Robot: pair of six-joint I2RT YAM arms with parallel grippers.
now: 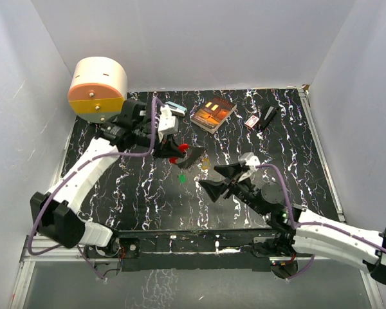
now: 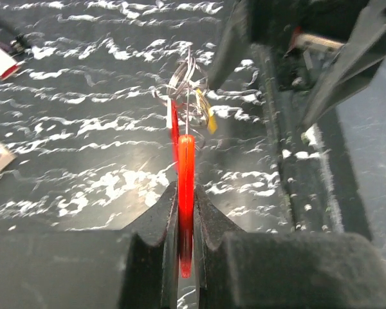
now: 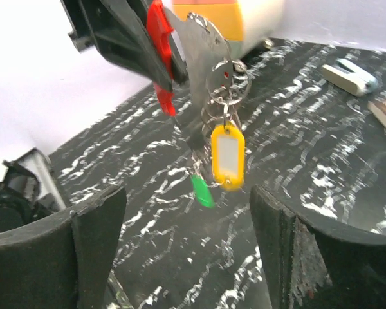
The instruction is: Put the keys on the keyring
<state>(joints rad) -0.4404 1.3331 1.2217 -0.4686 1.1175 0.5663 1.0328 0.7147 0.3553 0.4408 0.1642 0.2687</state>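
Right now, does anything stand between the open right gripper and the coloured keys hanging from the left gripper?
Nothing visible does. The yellow plastic tag and green-headed key hang in open air ahead of the right gripper, whose fingers are spread. The left gripper pinches the red handle of a flat grey blade above.

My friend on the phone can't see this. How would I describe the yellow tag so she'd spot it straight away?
Above the black marbled table, the left gripper pinches a red-handled, flat grey blade from which metal rings dangle. The yellow tag hangs from those rings; it alone has a pale window, unlike the plain red handle and the green key nearby.
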